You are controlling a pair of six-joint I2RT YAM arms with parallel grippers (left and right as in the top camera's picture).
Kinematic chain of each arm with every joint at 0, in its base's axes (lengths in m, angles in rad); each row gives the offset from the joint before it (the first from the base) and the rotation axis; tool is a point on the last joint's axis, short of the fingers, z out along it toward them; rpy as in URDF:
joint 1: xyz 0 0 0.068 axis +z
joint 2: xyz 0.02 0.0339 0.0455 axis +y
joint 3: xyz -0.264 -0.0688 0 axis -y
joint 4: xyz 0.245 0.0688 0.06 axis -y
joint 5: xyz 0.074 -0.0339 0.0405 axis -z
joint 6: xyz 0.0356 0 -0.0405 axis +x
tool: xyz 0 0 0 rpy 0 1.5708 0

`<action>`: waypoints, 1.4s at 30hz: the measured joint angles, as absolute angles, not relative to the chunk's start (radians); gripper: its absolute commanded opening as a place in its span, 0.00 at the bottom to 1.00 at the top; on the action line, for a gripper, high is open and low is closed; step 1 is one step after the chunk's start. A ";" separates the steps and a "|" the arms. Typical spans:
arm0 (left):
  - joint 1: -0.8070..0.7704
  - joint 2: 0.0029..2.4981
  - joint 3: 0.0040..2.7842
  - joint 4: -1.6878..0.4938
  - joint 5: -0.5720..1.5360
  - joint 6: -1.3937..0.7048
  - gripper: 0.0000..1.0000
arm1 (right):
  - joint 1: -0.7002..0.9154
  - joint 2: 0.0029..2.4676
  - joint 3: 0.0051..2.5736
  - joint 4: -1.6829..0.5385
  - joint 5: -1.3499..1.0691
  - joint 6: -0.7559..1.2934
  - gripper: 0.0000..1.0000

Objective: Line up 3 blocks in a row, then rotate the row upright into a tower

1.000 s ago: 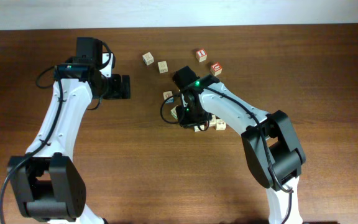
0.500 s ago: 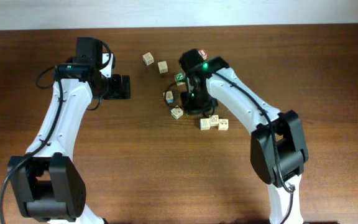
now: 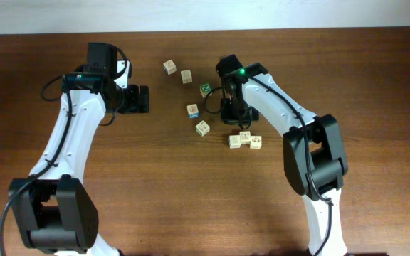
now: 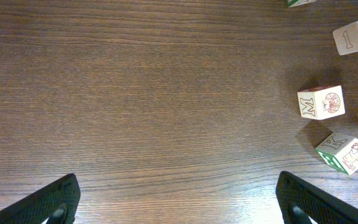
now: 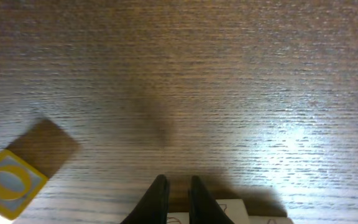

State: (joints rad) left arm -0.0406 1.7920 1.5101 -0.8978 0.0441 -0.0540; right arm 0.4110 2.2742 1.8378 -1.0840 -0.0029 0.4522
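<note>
**Overhead.** Found left gripper (image 3: 142, 99) spread wide above bare table (image 3: 155, 192), well apart from every cube. Found right gripper (image 3: 232, 118) pointing down, right of centre. Logged the three blocks (image 3: 245, 137) just below it in the view: a tight cluster flat on the wood, free of the fingers. Cannot tell whether touching one another. Counted five more cubes left of the right arm:
- two pale cubes (image 3: 169, 67) toward the top
- a green-letter cube (image 3: 206, 89) beside the arm
- a blue-sided cube (image 3: 193, 110) lower down
- a tan cube (image 3: 202, 128) lower again

**Left wrist.** Confirmed fingers (image 4: 55, 199) at the two bottom corners, fully apart, with only wood grain between. Noted along the right edge:
- the green-letter cube (image 4: 356, 34), showing 1 and N
- an M cube (image 4: 321, 102) with a red shell picture
- a K cube (image 4: 344, 154), turned askew, near the M cube but apart from it

**Right wrist.** Recorded fingers (image 5: 160, 199) drawn almost together with a thin dark gap and nothing clamped. Spotted pale tops of the blocks (image 5: 235, 210) at the bottom edge, close by the fingers and mostly cut off. Spotted a blurred yellow-faced cube (image 5: 5, 183) with a ring mark at lower left, well apart from the fingers.
</note>
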 measured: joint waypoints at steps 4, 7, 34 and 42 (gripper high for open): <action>-0.041 1.792 1.510 -0.898 0.044 -0.054 0.99 | 0.379 2.279 1.831 -1.084 0.000 0.467 0.04; -0.041 1.792 1.510 -0.898 0.044 -0.054 0.99 | 0.374 2.279 1.795 -1.074 0.000 0.464 0.04; -0.041 1.792 1.510 -0.898 0.044 -0.054 0.99 | 0.374 2.279 1.782 -1.161 -0.046 0.314 0.04; -0.041 1.792 1.510 -0.899 0.044 -0.054 0.99 | 0.291 2.296 2.029 -1.307 -0.054 0.303 0.20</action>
State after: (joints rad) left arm -0.0410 1.7920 1.5101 -0.8993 0.0441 -0.0540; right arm 0.2909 2.2963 2.0293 -1.3067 -0.0536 0.3027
